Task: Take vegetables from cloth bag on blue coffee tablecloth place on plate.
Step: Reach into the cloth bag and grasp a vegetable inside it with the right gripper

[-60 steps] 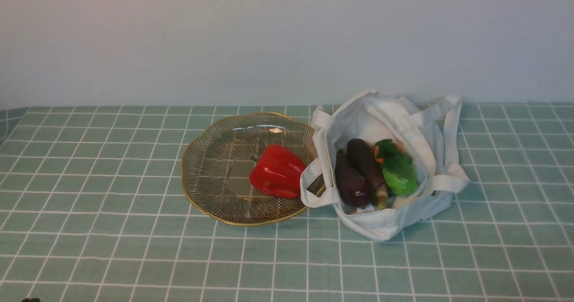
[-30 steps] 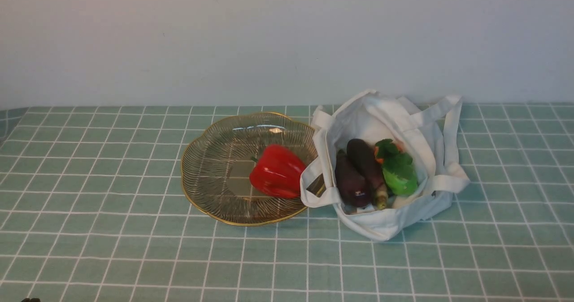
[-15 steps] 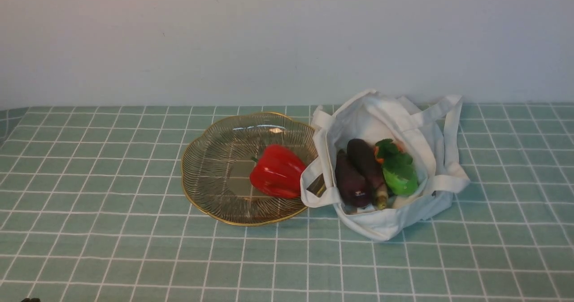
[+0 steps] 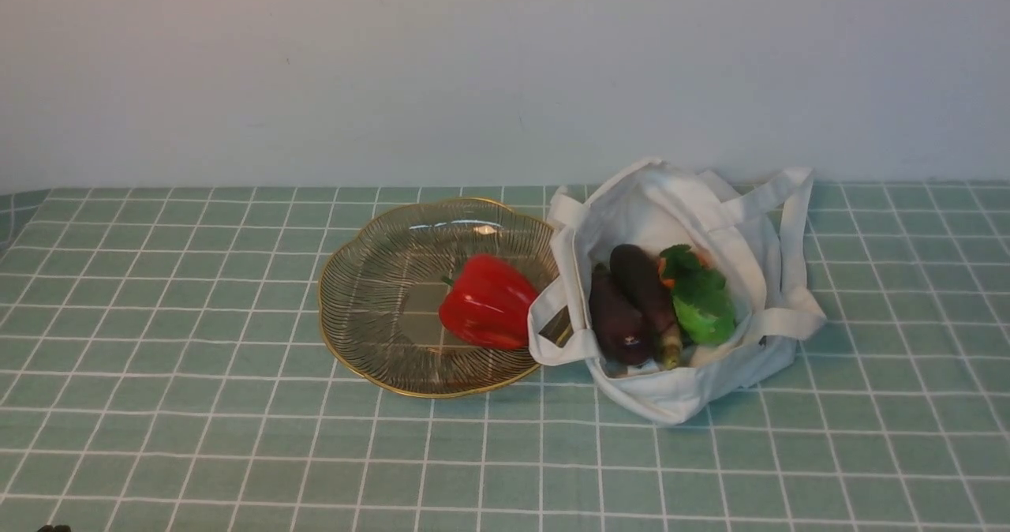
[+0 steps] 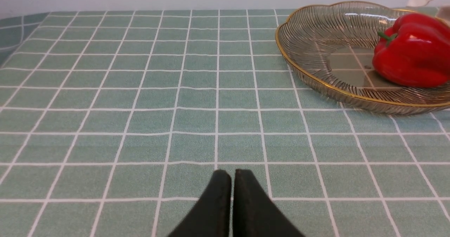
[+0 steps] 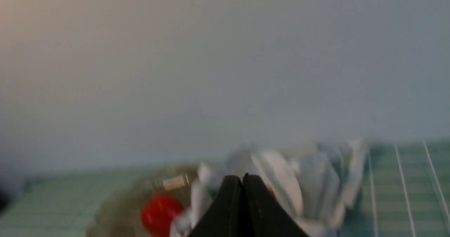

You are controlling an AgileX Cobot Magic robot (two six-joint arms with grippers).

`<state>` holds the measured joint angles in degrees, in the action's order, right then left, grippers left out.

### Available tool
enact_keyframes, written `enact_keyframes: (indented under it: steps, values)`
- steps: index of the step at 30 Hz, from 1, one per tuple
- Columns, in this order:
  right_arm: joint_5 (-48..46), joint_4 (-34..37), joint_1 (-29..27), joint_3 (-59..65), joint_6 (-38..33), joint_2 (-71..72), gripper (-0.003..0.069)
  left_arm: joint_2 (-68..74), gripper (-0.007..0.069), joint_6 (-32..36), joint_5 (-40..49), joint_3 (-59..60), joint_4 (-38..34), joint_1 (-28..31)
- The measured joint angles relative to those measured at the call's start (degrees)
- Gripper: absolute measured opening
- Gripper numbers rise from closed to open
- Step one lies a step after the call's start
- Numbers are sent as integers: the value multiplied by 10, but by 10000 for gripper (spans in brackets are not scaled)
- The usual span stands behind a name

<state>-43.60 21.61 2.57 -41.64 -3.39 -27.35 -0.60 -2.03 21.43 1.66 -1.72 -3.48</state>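
Observation:
The white cloth bag (image 4: 678, 224) lies open on the teal checked tablecloth (image 4: 197, 406), right of the plate (image 4: 371, 295). Inside it are two dark purple eggplants (image 4: 623, 311), a light green lumpy vegetable (image 4: 705, 315) and a carrot's green top with a bit of orange (image 4: 682, 264). The glass plate with gold rim holds a red bell pepper (image 4: 488, 301). My left gripper (image 5: 232, 175) is shut and empty, low over the cloth, left of the plate (image 5: 316, 36). My right gripper (image 6: 242, 179) is shut and empty, facing the blurred bag (image 6: 309, 173). Neither gripper shows in the front view.
A plain pale wall (image 4: 505, 66) stands right behind the bag and plate. The tablecloth's left edge drops off at the far left (image 4: 12, 216). A small dark bit of the robot shows at the bottom left corner (image 4: 54, 528).

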Motion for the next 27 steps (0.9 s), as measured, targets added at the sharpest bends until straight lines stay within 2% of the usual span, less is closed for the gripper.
enact_keyframes:
  steps: [4, 6, 7, 10, 12, 14, 18, 22, 24, 26, 27]
  values:
    - [-145, -21, 0, -14, -21, -177, -15, 0, -4, 0, 0, 0, 0, 0]
    - [-173, -11, 0, -15, -45, -229, -15, 0, -4, 0, 0, 0, 0, 0]
    - [-189, 2, 0, -17, -67, -262, -15, 0, -4, 0, 0, 0, 0, 0]
    - [-243, 98, 5, -39, -172, -379, -15, 0, -4, 0, 0, 0, 0, 0]
    - [-251, 132, 22, -65, -193, -418, -15, 0, -4, 0, 0, 0, 0, 0]
    - [-246, 134, 47, -104, -188, -450, -14, 0, -4, 0, 0, 0, 0, 0]
    - [-231, 77, 104, -206, -135, -493, -10, 0, -4, 0, 0, 0, 0, 0]
    - [-229, -85, 186, -341, -6, -564, 20, 0, -4, 0, 0, 0, 0, 0]
    - [-229, -127, 203, -364, 34, -585, 33, 0, -4, 0, 0, 0, 0, 0]
    - [-229, -207, 233, -412, 103, -633, 84, 0, -4, 0, 0, 0, 0, 0]
    - [-229, -223, 238, -423, 116, -644, 104, 0, -4, 0, 0, 0, 0, 0]
